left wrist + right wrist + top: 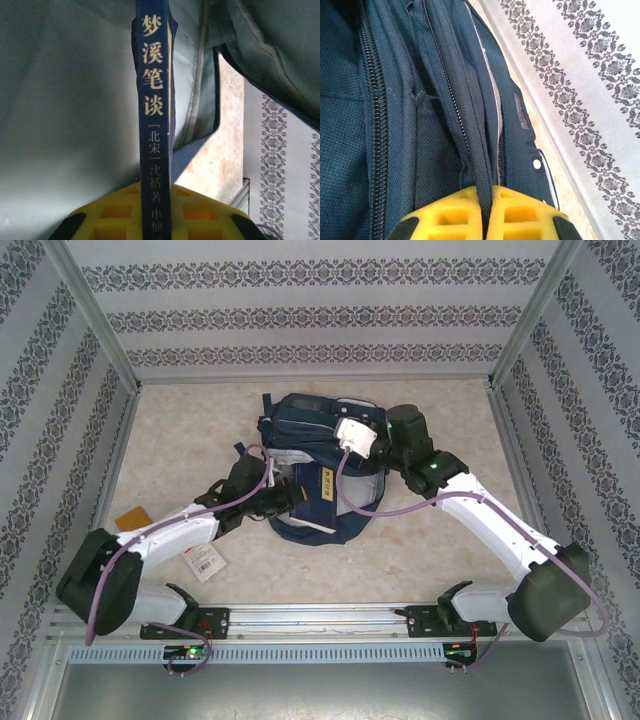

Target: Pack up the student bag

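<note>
left gripper [157, 202] clamps book [153, 100] inside student bag [395, 125] mouth | right gripper [486, 205] pinches its rim

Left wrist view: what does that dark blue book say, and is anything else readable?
"梦溪笔谈": gold title on the book spine.
"[北宋] 沈括 著": lower on that spine; the characters beneath are cut off.
White tag on the table: too small to read.

There were one student bag [310, 415], one navy book [156, 100], and, at eight o'clock, one orange card [130, 518] and one white tag [207, 562].
</note>
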### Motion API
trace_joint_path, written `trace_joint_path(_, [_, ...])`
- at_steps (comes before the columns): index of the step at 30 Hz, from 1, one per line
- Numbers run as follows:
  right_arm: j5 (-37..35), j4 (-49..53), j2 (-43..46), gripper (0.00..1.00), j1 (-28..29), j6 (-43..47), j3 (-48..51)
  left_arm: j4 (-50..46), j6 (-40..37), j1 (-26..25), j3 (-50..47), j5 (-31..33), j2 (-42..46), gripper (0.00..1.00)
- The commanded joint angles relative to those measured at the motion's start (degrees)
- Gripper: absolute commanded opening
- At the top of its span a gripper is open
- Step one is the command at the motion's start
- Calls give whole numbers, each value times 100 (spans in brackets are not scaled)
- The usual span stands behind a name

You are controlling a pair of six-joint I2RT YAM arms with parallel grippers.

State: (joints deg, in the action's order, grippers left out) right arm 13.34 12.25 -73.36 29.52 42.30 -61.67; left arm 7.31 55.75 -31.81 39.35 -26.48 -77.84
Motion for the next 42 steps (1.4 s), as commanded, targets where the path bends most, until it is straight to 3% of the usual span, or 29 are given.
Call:
trace_joint_path(1, [769,-453,355,0,189,198,10,947,-231,-10,409,318,-312,0])
trace_joint_path(6, [758,-110,417,0,411,591,27,1229,-476,136,634,630,-740,0])
trace_joint_path(12, [814,47,524,0,482,809,204,2060,-582,442,766,-91,-1080,0])
trace_joint_path(20, [839,11,512,0,492,920,348,503,-1305,521,1564,319,-1869,7])
trace_joint_path(21, [830,-3,499,0,489,952,371,263,-1406,531,1667,419,-1950,11])
trace_joint_path(24, [721,-50,442,0,489,1024,424,-680,-1751,556,2036,729,-2042,37])
trace_joint_path(28, [605,-139,360,0,393,1068,479,-1523,-2136,690,1976,1017,-1601,50])
trace_joint_path(35, [524,-182,238,0,171,1066,449,-2969,-3037,1071,1346,736,-282,55])
trace_joint_path(38, [636,-86,193,0,108,1042,378,-3661,-3518,1069,1249,352,297,55])
trace_joint_path(42, [1001,290,166,0,-26,1116,263,-3734,-3967,1071,929,-474,1200,55])
